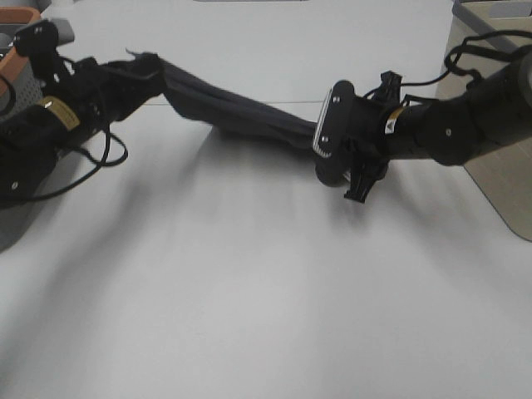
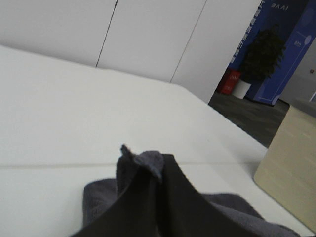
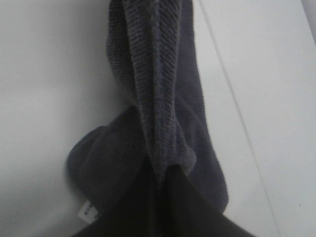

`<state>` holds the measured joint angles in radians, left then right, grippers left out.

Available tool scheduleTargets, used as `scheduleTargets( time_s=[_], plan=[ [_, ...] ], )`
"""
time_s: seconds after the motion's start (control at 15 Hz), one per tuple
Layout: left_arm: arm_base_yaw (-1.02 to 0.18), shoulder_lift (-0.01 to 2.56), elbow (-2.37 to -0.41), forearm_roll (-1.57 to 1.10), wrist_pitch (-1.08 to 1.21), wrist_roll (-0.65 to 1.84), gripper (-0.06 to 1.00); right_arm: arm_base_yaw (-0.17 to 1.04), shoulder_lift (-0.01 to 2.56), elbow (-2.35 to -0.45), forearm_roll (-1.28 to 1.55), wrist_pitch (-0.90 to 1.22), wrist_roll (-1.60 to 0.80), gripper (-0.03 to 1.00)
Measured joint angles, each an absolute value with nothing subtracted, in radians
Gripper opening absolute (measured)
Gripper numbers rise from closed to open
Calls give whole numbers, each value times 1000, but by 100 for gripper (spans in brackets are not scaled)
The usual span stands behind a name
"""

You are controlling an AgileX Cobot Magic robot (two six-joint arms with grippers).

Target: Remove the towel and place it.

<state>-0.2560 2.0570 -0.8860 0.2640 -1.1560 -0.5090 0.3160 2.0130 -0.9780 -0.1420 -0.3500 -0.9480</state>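
Note:
The dark charcoal towel (image 1: 237,106) hangs stretched in a sagging band above the white table, held at both ends. My left gripper (image 1: 156,73) is shut on its left end. In the left wrist view a corner of the towel (image 2: 147,162) pokes out from between the black fingers (image 2: 173,202). My right gripper (image 1: 321,137) is shut on the right end. In the right wrist view the ribbed towel (image 3: 158,79) runs away from the closed fingers (image 3: 168,207), and a small white tag (image 3: 89,213) shows at its lower edge.
A grey basket with an orange rim (image 1: 18,51) stands at the far left behind the left arm. A beige box (image 1: 499,170) sits at the right edge, also seen as a beige box (image 2: 291,163) from the left wrist.

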Motion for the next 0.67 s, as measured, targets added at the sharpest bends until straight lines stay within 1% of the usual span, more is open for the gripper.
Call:
scheduleTargets(
  time_s=[0.2, 0.4, 0.47, 0.53, 0.6, 0.67],
  plan=[
    [-256, 2057, -721, 268, -1194, -508, 0, 325, 2013, -861, -173, -438, -948, 2],
    [-256, 2056, -669, 271, -1200, -508, 0, 325, 2013, -840, -178, -458, -948, 2],
    [-256, 2056, -663, 275, -1200, -508, 1, 325, 2013, -840, -178, -458, -948, 4],
    [-256, 2056, -662, 276, -1200, -508, 7, 325, 2013, -840, -177, -455, -948, 12],
    [-252, 2056, -658, 283, -1203, -508, 32, 323, 2013, -839, -169, -447, -948, 40],
    [-252, 2056, -658, 286, -1203, -508, 51, 323, 2013, -839, -169, -447, -948, 55]
  ],
)
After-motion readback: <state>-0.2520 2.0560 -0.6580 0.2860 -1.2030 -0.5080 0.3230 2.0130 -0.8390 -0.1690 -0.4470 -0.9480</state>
